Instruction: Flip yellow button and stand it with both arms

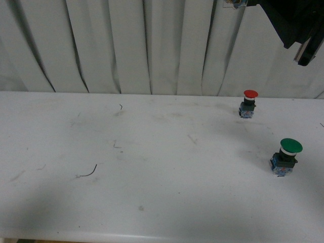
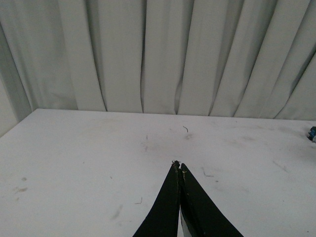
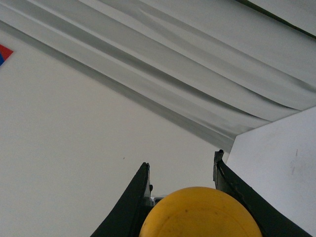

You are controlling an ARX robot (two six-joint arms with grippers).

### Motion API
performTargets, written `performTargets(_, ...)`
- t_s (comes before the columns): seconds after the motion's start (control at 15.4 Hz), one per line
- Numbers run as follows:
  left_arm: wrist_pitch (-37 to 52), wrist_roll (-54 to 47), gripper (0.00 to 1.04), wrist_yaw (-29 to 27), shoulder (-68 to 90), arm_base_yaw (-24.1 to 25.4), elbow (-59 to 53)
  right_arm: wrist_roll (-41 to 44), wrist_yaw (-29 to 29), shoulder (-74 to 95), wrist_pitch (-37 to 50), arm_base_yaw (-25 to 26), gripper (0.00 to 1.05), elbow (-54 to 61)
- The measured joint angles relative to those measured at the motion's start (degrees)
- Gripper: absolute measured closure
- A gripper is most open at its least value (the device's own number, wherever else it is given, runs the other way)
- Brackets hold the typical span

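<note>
A: The right claw (image 3: 181, 160) is clamped on the small yellow-capped push button (image 3: 200, 213), with one black finger on each side. Only the round yellow-orange cap shows, facing the wrist camera. The body is hidden.

B: On the surface or off it?

A: Off it. In the front view the black right arm (image 1: 291, 23) sits in the upper right corner, against the pleated white curtain (image 1: 126, 45) and well above the white worktop (image 1: 152, 152).

B: And the left claw (image 2: 178, 167)?

A: Its fingers are pressed together with the tips touching, pointing across the worktop toward the curtain.

B: Other items?

A: A red-capped push button (image 1: 249, 104) stands upright at far right, near the curtain. A green-capped push button (image 1: 286, 157) stands upright nearer the robot and further right. The two are well apart.
</note>
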State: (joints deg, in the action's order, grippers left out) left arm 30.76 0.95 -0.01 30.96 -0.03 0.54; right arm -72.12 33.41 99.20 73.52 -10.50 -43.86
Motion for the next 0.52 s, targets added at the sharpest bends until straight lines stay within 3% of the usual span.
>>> performTargets(0.52, -14.7, 0.0, 1.03, 0.0, -15.0, 0.0, 0.0, 0.2, -0.2, 0.1, 0.0, -0.4, 0.69, -0.2)
